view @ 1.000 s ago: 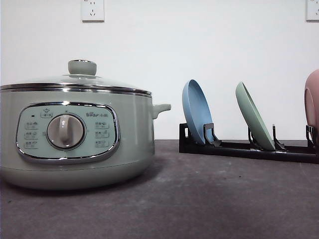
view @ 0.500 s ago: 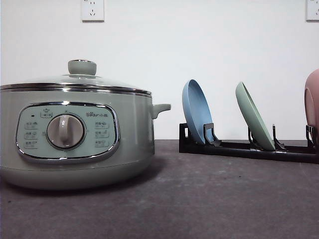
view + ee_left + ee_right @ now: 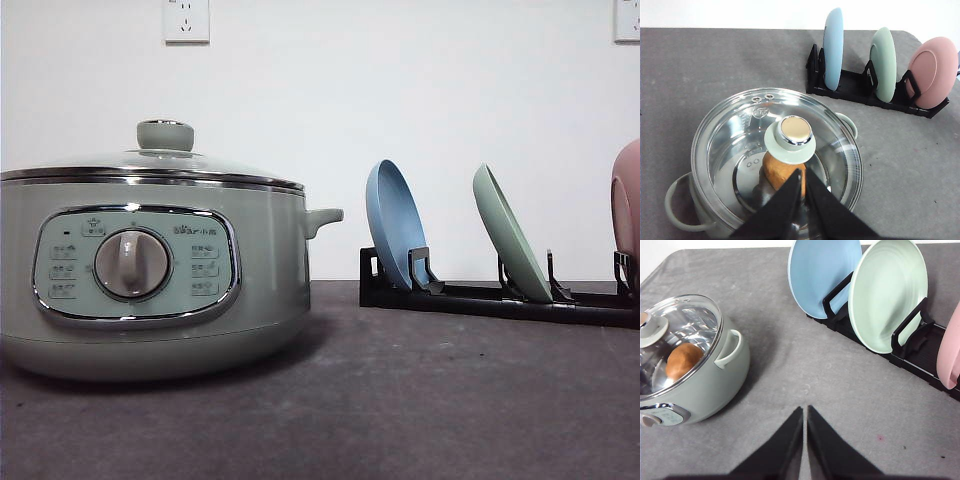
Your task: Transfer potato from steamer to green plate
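Left gripper: two matte black fingers, flat-sided and wedge-shaped, each tapering from a broad base to a narrow pointed tip. Right gripper: same build, two matte black tapered fingers with smooth, unmarked faces and straight inner edges.

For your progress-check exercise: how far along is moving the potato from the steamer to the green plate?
Nothing looks done. The potato lies inside the steamer under its glass lid. The green plate stands in the rack. Both the left gripper and the right gripper are shut and empty. Every step remains.
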{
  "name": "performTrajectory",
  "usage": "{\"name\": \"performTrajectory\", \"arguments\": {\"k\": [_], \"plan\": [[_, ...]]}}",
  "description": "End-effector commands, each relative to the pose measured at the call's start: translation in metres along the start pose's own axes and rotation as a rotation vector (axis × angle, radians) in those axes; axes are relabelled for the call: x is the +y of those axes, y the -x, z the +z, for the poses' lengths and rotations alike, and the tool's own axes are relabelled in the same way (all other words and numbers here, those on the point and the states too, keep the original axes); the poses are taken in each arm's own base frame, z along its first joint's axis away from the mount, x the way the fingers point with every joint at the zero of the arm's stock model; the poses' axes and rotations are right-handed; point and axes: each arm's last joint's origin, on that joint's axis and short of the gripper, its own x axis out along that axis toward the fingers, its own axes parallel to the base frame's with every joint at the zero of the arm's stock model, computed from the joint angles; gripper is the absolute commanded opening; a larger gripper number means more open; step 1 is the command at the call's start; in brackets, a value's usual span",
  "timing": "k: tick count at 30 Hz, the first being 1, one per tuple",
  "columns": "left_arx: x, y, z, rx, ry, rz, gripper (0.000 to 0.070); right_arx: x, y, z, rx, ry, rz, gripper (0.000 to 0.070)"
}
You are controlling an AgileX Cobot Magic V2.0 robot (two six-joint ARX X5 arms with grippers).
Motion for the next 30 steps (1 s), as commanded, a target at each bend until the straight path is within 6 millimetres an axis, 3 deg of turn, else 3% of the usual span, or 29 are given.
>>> {"name": "performTrajectory", "arguments": {"k": [1,3,7,8,11,30], "plan": [[-0.0025,0.0035,0.0061,-0.023,-0.021,-0.008,0.0067,0.0011,0.0019,0.0047,-0.016,0.026,0.004,0.0008],[-0.0024,0.0036,0.0059,-0.022,-0.019,-0.008,0.0150,0.0011,0.0018,0.0047,-0.016,0.024,0.004,0.0109],[-0.0024,0.0035,0.0057,-0.020,-0.018,-0.008,0.0431,0.0011,0.0018,0.0047,-0.016,0.011,0.004,0.0527],[-0.0024,0.0036,0.0057,-0.019,-0.018,-0.008,0.0490,0.0011,0.0018,0.0047,-0.016,0.011,0.004,0.0561],[-0.0024,0.0036,0.0056,-0.019,-0.017,-0.008,0.0557,0.0016,0.0013,0.0047,-0.014,0.009,0.008,0.0560],[-0.0023,0.0033,0.0056,-0.017,-0.002,-0.008,0.0556,0.0015,-0.0066,0.0115,-0.028,-0.089,0.032,0.0559]]}}
